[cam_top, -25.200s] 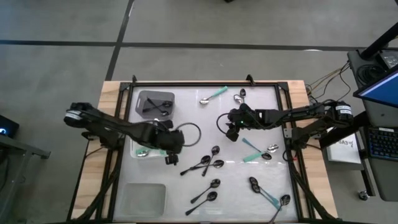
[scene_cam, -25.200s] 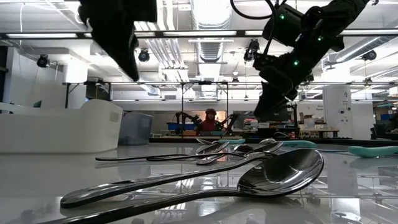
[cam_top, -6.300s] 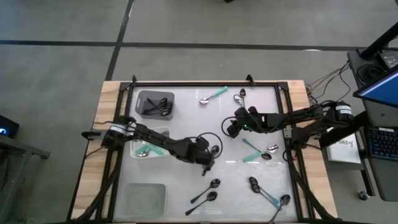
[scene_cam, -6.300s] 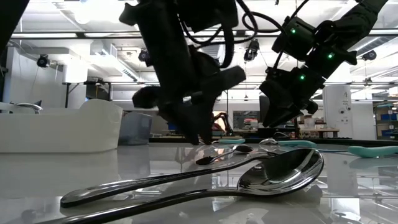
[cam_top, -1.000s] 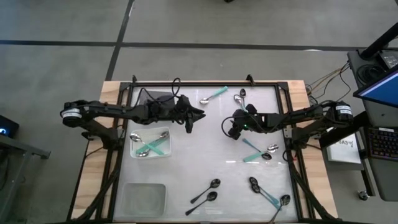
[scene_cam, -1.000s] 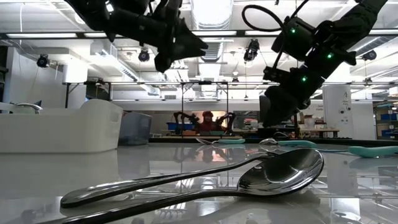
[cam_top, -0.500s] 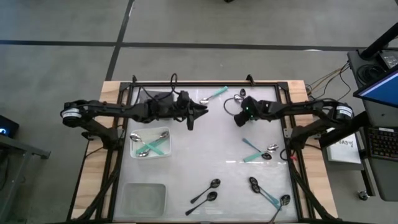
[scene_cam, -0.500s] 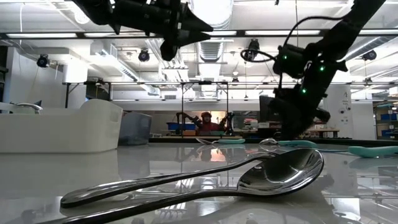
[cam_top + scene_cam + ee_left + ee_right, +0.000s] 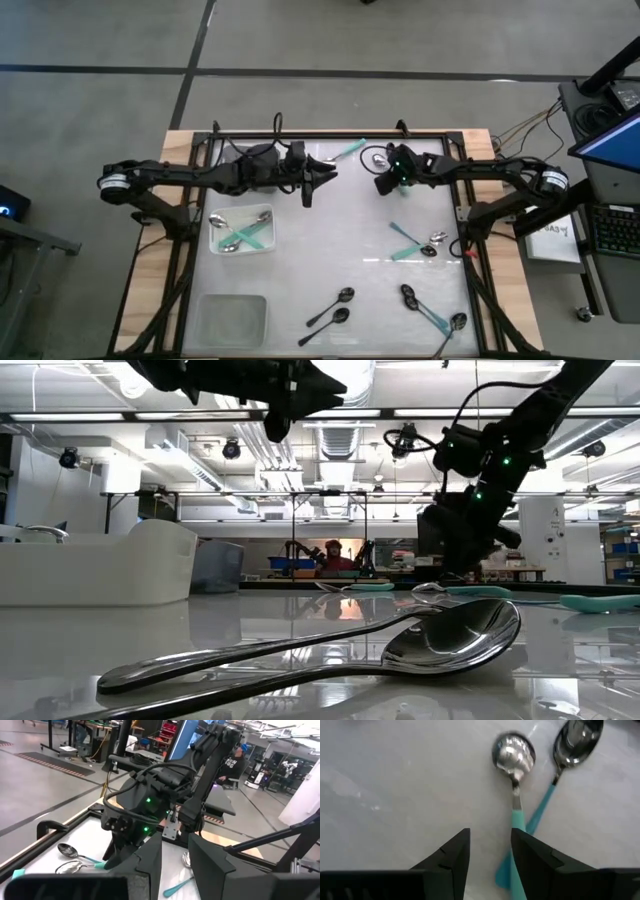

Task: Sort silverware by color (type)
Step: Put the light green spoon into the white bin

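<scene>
Item 1, right gripper (image 9: 490, 840): you had it in the upper centre-right of the high view, low over the white tabletop (image 9: 350, 225), its two dark fingers (image 9: 452, 855) spread apart with nothing between them. Just beyond the fingertips, in its wrist view, lay two spoons with silver bowls and teal handles, one (image 9: 514, 775) pointing towards the gap and the second (image 9: 555, 775) beside it, their handles crossing.

Item 2, left gripper (image 9: 322, 176): you held it raised in the upper centre of the high view, facing the right arm. Its wrist view showed the fingers (image 9: 150, 862) a narrow gap apart, with no spoon visible between them. Whether the dark piece hanging under the gripper was a spoon could not be told.

Item 3, spoons farther out, high view:
- One teal-handled spoon (image 9: 346, 151) at the top edge, between the two grippers.
- Two crossed teal-handled spoons (image 9: 412, 244) at centre right.
- Two all-black spoons (image 9: 332, 308) at lower centre, side by side.
- A cluster of spoons (image 9: 432, 314) at lower right.
- Teal-handled spoons (image 9: 245, 235) inside the white rectangular bin (image 9: 212, 232) at centre left.

Item 4: clear rectangular bin (image 9: 232, 318) at lower left.

Item 5: a person (image 9: 335, 552) stood far back in the room in the low view.
</scene>
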Robot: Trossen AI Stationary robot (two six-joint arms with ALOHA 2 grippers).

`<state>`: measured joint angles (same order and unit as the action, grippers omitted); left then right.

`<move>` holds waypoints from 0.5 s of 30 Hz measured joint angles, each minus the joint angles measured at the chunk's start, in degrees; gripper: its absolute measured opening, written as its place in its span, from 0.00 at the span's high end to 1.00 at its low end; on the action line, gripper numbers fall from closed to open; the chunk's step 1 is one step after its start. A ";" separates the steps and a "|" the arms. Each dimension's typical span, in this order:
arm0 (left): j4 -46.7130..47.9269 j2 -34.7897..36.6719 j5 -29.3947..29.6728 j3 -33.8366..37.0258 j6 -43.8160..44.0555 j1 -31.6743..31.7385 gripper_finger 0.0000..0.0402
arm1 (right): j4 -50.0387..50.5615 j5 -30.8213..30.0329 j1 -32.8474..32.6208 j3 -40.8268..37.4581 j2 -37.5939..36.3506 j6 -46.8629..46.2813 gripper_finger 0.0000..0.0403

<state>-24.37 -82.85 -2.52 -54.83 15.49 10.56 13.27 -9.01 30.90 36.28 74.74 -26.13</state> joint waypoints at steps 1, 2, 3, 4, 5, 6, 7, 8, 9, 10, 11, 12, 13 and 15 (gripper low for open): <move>0.03 0.00 -0.01 0.00 -0.01 0.01 0.80 | 1.35 -0.02 0.19 0.37 0.07 0.28 0.67; 0.20 0.00 -0.01 -0.02 -0.08 0.01 0.80 | 2.72 -0.21 0.41 0.67 0.29 0.46 0.67; 0.38 0.00 -0.01 0.00 -0.32 0.01 0.80 | 3.83 -0.70 0.65 0.92 0.51 0.48 0.67; 0.43 0.00 -0.01 0.00 -0.52 0.01 0.80 | 4.63 -1.30 0.78 0.97 0.75 0.47 0.67; 0.51 0.00 -0.03 0.00 -0.83 0.01 0.80 | 5.42 -1.57 0.84 0.97 1.00 0.35 0.67; 0.53 0.00 -0.03 0.00 -1.16 0.01 0.80 | 6.01 -1.58 0.84 0.97 1.36 0.03 0.67; 0.53 0.00 -0.03 0.00 -1.50 0.01 0.80 | 6.52 -1.53 0.80 0.97 1.83 -0.14 0.67; 0.58 0.00 -0.04 0.00 -1.70 0.01 0.80 | 7.19 -1.52 0.74 0.97 2.37 -0.22 0.67; 0.67 0.00 -0.04 0.00 -1.81 0.01 0.80 | 7.74 -1.47 0.74 0.95 2.97 -0.28 0.67; 0.84 0.00 -0.05 0.02 -1.90 0.01 0.80 | 7.86 -1.50 0.76 0.95 3.64 -0.30 0.67; 0.91 0.00 -0.07 0.04 -1.99 0.01 0.80 | 7.73 -1.49 0.76 0.94 4.25 -0.32 0.67; 0.93 0.00 -0.09 0.04 -2.24 0.01 0.80 | 7.56 -1.52 0.76 0.93 4.82 -0.35 0.67; 1.01 0.00 -0.09 0.04 -2.46 0.01 0.80 | 7.32 -1.57 0.76 0.95 5.38 -0.38 0.67; 1.23 0.00 -0.09 0.07 -2.66 0.01 0.80 | 6.89 -1.86 0.76 1.09 6.37 -0.47 0.67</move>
<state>-23.14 -82.85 -2.61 -54.76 12.83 10.57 20.16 -10.87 31.66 37.37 81.11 -26.61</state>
